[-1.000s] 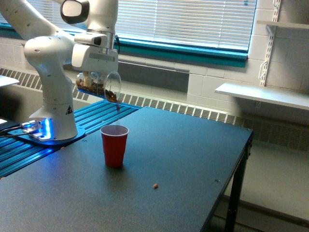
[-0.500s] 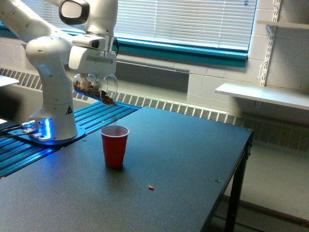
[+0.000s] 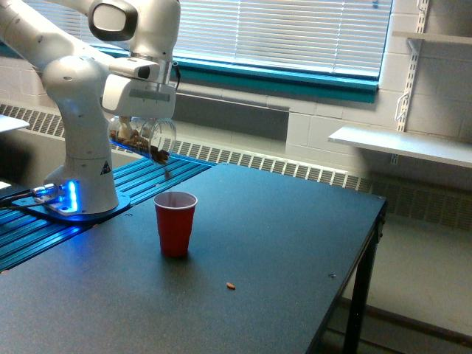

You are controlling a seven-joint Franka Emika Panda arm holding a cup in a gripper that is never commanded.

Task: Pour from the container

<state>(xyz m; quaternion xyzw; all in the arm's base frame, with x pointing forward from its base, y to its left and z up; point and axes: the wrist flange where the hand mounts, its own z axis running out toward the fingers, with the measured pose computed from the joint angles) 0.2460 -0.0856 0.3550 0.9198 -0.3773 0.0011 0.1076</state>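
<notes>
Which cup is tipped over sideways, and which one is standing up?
The clear container in the gripper is tipped sideways in the air, brown bits inside. The red cup stands upright on the black table.

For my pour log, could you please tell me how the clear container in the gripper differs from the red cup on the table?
The container is see-through, showing brown bits; the red cup is opaque. The container is held tilted in the air by the gripper; the red cup stands upright on the table. Both look similar in size.
</notes>
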